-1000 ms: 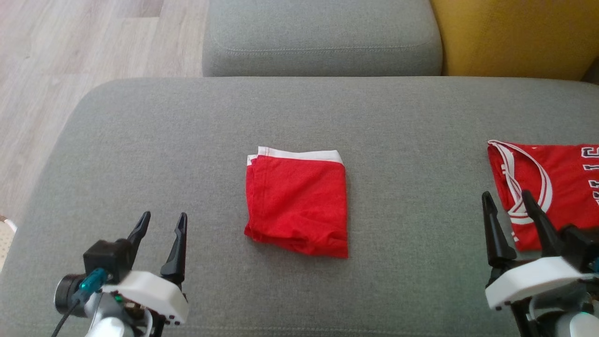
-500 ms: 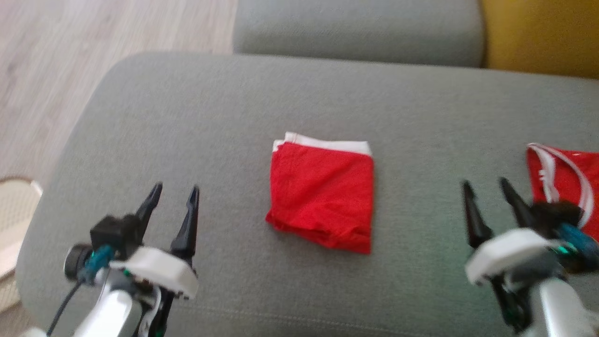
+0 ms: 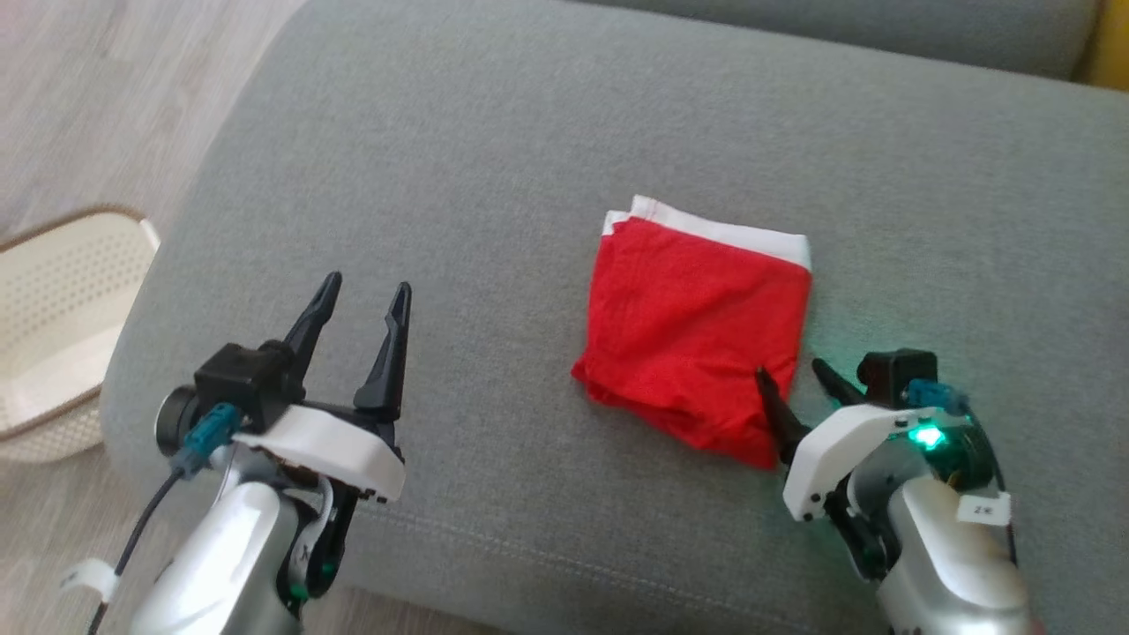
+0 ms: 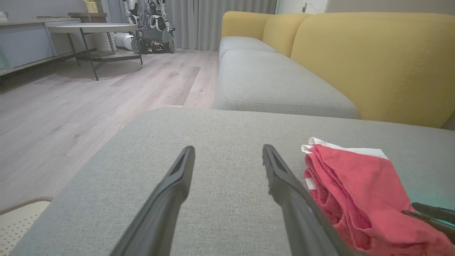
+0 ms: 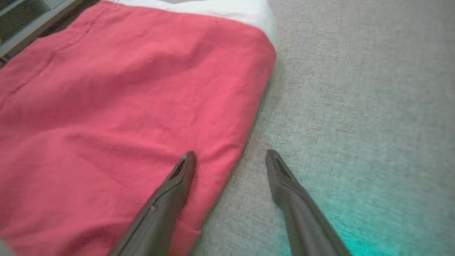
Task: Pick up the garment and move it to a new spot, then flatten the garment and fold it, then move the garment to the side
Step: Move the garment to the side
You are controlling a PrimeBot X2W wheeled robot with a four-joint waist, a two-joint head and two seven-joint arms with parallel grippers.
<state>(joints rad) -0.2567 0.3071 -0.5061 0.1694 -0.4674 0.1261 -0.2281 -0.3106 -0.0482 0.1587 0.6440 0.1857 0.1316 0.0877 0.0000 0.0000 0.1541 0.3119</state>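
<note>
The garment (image 3: 697, 326) is red with a white band along its far edge, folded into a small rectangle on the grey sofa seat (image 3: 494, 150). My right gripper (image 3: 792, 376) is open at its near right corner. In the right wrist view one finger is over the red cloth (image 5: 124, 106) and the other over bare cushion, so the gripper (image 5: 229, 158) straddles the fold's right edge. My left gripper (image 3: 363, 289) is open over bare cushion, well left of the garment. The left wrist view has the gripper (image 4: 227, 151) with the garment (image 4: 359, 192) to its right.
A cream perforated basket (image 3: 62, 326) stands on the wooden floor at the left of the seat. A yellow backrest (image 4: 373, 60) and another grey cushion (image 4: 273, 85) lie beyond. A round table (image 4: 92, 28) and another robot stand far off.
The head camera has swung left and down, so the second red jersey has left view and the basket has come in. My right gripper has moved in to the garment's near right corner.
</note>
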